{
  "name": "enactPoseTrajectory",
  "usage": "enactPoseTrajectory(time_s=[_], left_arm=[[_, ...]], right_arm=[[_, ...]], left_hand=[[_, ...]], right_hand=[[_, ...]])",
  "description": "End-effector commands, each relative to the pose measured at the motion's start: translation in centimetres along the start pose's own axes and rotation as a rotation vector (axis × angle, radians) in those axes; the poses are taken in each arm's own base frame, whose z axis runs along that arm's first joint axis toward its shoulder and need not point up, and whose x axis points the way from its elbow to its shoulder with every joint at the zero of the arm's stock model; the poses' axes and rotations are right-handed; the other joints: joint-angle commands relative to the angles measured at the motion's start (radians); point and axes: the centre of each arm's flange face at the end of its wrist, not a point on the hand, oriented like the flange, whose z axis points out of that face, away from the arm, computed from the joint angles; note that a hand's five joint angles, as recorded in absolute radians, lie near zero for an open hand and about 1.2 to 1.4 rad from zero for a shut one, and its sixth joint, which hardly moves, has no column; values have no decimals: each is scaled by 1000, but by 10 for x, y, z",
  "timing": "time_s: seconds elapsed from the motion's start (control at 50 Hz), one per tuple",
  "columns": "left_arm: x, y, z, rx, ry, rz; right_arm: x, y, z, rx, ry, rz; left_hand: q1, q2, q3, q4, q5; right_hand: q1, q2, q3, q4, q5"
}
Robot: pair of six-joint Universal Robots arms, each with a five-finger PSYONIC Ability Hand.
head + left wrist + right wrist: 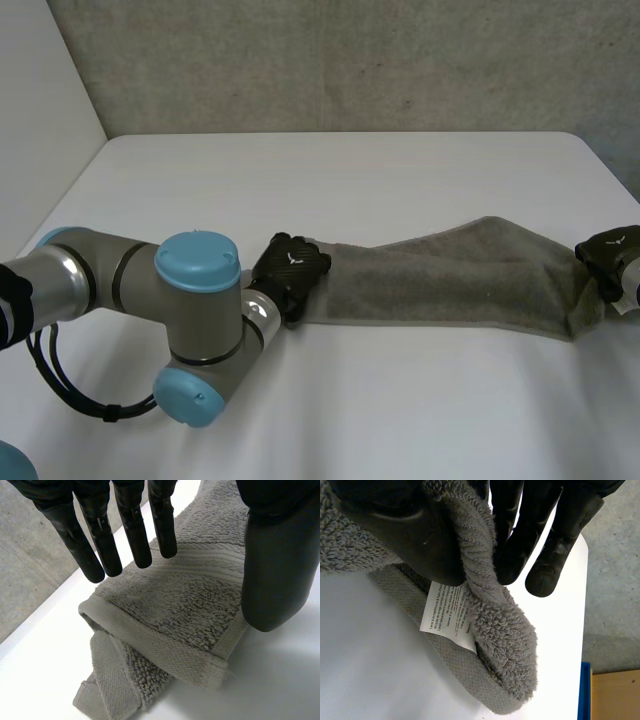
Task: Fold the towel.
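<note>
In the head view the edge at 3 o'clock cuts off most of the right arm (608, 258), and I cannot make out the corners of the towel (450, 280) at that end. At the towel's 9 o'clock end the left hand (290, 272) lies over the hem and hides it from me. The left arm (110, 280) runs out of view further toward 9 o'clock.

In the right wrist view a white label (447, 612) is half tucked under the fold by the thumb. Its print is too small for me to read. Beyond the edge of the table (370, 655), a blue strip (585, 690) and a tan panel (616, 695) are cut off, and I cannot tell what they are.

In the left wrist view the towel's lower layer disappears under the top fold.
</note>
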Motion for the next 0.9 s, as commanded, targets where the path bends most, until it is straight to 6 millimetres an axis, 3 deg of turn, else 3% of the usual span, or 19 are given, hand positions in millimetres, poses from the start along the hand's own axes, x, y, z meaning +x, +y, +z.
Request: enactPoseTrajectory(time_s=[0.02,0.46,0.5,0.6,0.62,0.64,0.78,0.88,0.9], left_arm=[[-2,-1,7,12,-9,0],[-5,7,14,-34,-39,65],[-7,7,14,-39,-39,64],[-11,6,14,-44,-52,58],[-11,6,14,-44,-52,58],[-13,4,14,-42,-57,56],[-29,-10,7,-21,-115,39],[-41,-31,-4,29,-145,12],[-47,-42,-10,56,-158,-6]], right_arm=[[-1,0,0,-1,-3,-1],[-5,-2,-1,5,-12,-6],[-5,-2,-1,5,-12,-6],[-5,-2,-1,6,-13,-6],[-5,-2,-1,6,-13,-6],[-5,-2,-1,6,-13,-6],[-5,-2,-2,7,-12,-3],[-2,-9,-8,26,-4,4],[2,-19,-16,55,13,2]], left_hand=[[44,40,41,47,-138],[38,35,35,41,-144],[82,79,79,85,-100],[680,676,677,682,498],[681,677,678,684,499],[785,782,783,788,603],[786,783,784,789,604],[786,783,784,789,604],[786,783,784,789,604]], right_hand=[[86,97,53,51,66],[86,97,53,51,66],[86,97,53,51,66],[86,97,53,51,66],[86,97,53,51,66],[86,97,53,51,66],[86,97,53,51,66],[86,97,53,51,66],[86,97,53,51,66]])
